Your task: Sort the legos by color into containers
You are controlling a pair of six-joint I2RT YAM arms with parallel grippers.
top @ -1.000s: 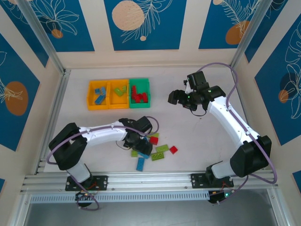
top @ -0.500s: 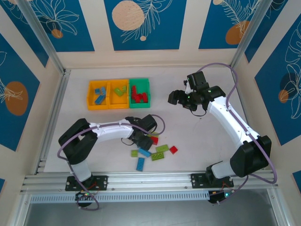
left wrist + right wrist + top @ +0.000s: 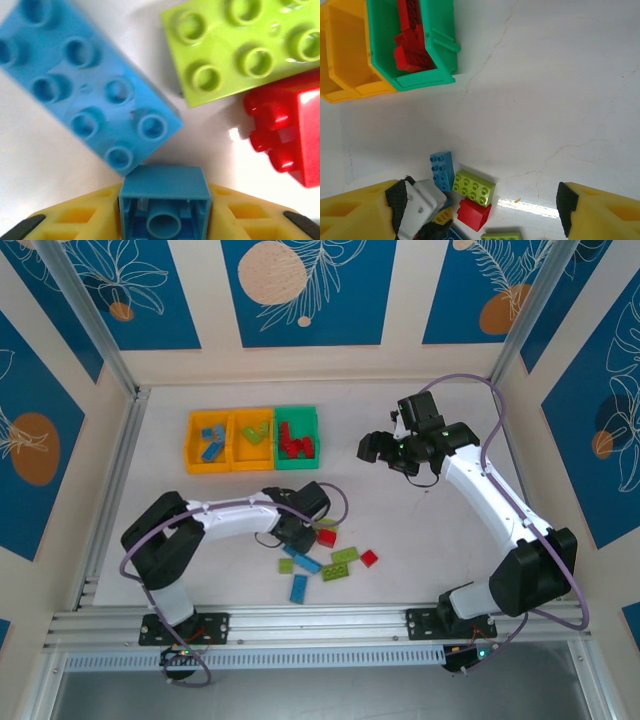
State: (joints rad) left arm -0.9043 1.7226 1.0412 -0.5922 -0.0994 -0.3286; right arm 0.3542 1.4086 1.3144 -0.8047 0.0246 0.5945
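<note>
Blue brick [image 3: 164, 186] pinched in my left gripper [image 3: 164, 215]; loose legos [image 3: 344, 555] at its 4 o'clock, containers [image 3: 232, 443] at 11. My right gripper [image 3: 385, 447] hangs, fingers spread wide.

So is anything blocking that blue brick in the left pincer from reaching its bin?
Nothing visible. The left pincer grips the blue brick, and the table between it and the leftmost bin looks bare.
</note>
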